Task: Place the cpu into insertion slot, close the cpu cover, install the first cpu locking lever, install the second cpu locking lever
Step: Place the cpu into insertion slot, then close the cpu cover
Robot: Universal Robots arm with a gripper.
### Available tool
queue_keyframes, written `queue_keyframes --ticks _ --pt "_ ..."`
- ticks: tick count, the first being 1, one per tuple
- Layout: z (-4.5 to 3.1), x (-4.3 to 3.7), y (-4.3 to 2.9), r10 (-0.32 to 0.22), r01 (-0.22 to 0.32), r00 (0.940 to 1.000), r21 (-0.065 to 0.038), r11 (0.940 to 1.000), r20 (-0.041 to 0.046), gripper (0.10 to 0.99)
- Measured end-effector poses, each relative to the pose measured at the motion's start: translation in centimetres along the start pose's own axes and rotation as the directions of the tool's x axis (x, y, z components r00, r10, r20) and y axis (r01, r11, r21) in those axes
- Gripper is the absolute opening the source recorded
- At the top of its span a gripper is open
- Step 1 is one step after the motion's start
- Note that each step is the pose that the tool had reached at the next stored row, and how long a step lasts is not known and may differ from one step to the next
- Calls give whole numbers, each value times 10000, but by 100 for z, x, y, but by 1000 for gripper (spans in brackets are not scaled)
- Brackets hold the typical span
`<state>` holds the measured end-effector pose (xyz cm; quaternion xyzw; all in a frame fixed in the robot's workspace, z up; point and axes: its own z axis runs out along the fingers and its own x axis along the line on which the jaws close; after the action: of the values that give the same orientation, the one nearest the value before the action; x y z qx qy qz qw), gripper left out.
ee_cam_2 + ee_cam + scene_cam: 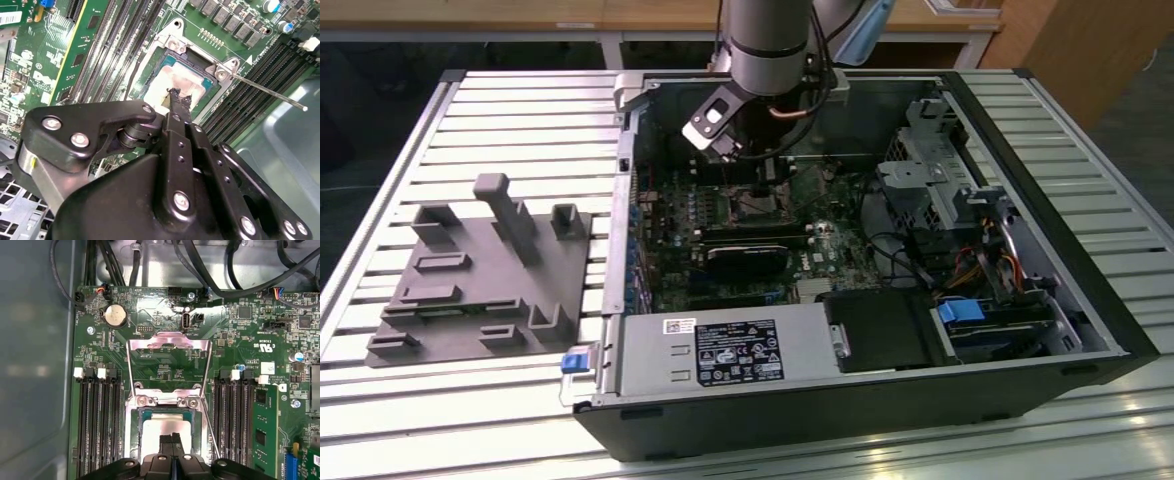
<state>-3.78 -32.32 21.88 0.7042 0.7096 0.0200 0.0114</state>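
Observation:
The cpu [155, 427] lies flat in the insertion slot [136, 440], silver top up; the second wrist view shows the cpu [182, 77] the same way inside the slot [165, 57]. My gripper [172, 437] is shut, fingertips together with nothing between them, right over the cpu's middle. Whether the gripper [175, 96] touches the chip I cannot tell. The cpu cover [150, 346] stands open, swung back from its hinge, green board showing through its window. A thin locking lever [270, 92] sticks out unlatched beside the slot. In the exterior view the gripper [767, 185] reaches down into the case.
Long black memory slots [97, 430] flank the socket on both sides. A black fan block [747, 258], power supply [720, 350] and drive cage [934, 170] crowd the open computer case [1067, 300]. A grey fixture plate [480, 270] lies on the slatted table at the exterior view's left.

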Motion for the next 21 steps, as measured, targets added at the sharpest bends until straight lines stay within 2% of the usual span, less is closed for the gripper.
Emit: queue_keyframes --ticks 21 --pt "-93 1 4 1 -1 10000 23 10000 0 106"
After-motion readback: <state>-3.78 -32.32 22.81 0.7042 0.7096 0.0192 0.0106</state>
